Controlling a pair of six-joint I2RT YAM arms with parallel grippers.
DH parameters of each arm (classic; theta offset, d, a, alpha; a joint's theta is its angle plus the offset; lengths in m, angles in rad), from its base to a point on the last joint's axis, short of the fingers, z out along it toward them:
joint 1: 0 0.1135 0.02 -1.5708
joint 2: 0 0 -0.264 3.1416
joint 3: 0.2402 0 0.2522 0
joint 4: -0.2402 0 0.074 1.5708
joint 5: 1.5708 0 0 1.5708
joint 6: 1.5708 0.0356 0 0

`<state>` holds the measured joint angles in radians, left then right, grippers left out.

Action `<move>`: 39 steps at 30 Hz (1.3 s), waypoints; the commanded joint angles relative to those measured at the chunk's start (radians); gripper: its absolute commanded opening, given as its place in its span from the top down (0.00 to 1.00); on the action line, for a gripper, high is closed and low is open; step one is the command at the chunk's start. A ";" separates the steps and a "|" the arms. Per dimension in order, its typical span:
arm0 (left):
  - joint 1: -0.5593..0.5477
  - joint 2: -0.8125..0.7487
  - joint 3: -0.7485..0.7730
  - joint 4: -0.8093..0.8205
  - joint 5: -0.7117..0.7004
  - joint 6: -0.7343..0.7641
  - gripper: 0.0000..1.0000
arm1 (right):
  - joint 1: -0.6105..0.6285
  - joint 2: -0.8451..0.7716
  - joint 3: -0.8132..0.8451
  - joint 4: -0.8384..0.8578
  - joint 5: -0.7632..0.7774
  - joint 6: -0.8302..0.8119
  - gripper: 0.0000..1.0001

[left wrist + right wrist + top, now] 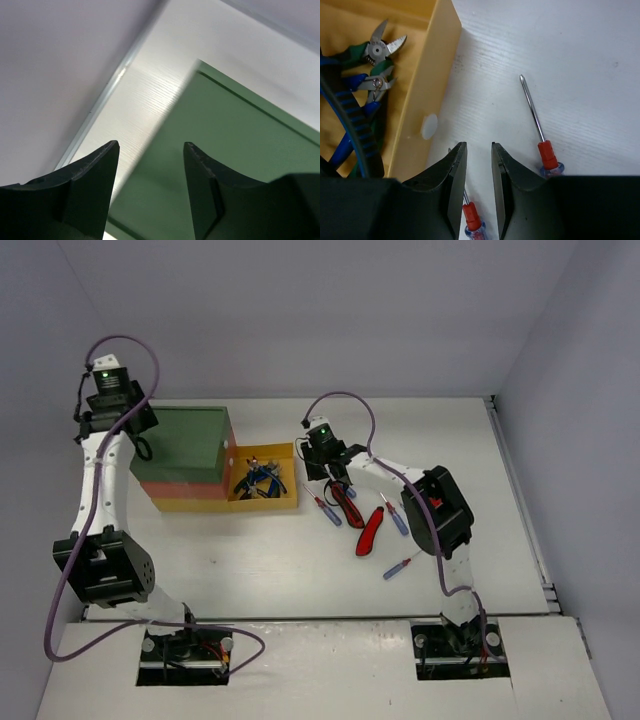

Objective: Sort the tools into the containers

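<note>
Bench (300, 560): white, grained surface. Resting on it: drawer cabinet (185, 445) at rear left, with its yellow bottom drawer (290, 502) pulled out. To the right, lying flat and loosely grouped: at least three screwdrivers (393, 513), one red utility knife (369, 530), one black-and-red tool (345, 502).

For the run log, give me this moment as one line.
left pincer: open at green drawer edge | right pincer: narrowly parted above a screwdriver beside yellow drawer, empty | pliers: in yellow drawer

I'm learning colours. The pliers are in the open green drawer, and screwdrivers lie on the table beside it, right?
No: the open drawer holding the pliers is yellow, not green; the right wrist view shows it. Screwdrivers lie beside it.
</note>
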<state>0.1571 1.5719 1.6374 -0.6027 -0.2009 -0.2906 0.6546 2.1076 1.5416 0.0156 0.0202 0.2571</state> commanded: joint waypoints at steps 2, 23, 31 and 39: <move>0.082 -0.034 0.059 0.030 0.138 -0.056 0.49 | -0.005 -0.003 -0.011 0.095 -0.063 0.020 0.76; 0.073 -0.026 -0.153 0.023 0.381 -0.073 0.49 | 0.107 0.124 0.153 0.190 -0.233 0.045 0.77; 0.043 -0.062 -0.272 0.058 0.457 -0.071 0.49 | 0.142 0.186 0.233 0.315 -0.327 0.084 0.76; 0.036 -0.089 -0.305 0.071 0.488 -0.051 0.49 | 0.171 0.289 0.331 0.460 -0.443 0.196 0.72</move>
<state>0.2411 1.4795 1.3840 -0.4162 0.1379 -0.3184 0.7974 2.3783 1.7856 0.3014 -0.3109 0.3717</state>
